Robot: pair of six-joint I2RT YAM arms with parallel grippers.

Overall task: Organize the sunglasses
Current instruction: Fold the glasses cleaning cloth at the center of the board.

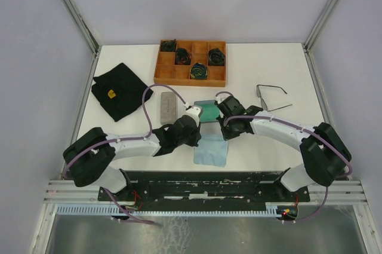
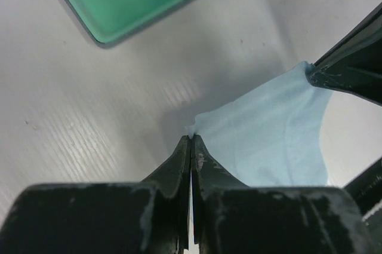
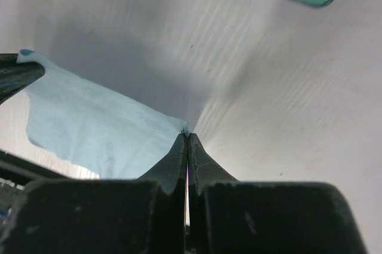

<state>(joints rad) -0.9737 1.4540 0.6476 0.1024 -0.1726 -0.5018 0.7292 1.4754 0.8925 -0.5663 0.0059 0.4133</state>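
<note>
Pinching adjacent corners of the blue cloth [image 2: 268,140], left gripper [image 2: 191,137] and right gripper [image 3: 187,134] clamped tight, open table [image 2: 89,116] alongside.

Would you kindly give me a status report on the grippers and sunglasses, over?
Both shut: left gripper, right gripper, each pinching a blue cloth corner. Untouched sunglasses out to the right. Nothing blocking them.

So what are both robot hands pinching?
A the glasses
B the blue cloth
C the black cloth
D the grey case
B: the left gripper and right gripper are each shut on a corner of the blue cloth; the glasses lie off to the side, untouched.
</note>
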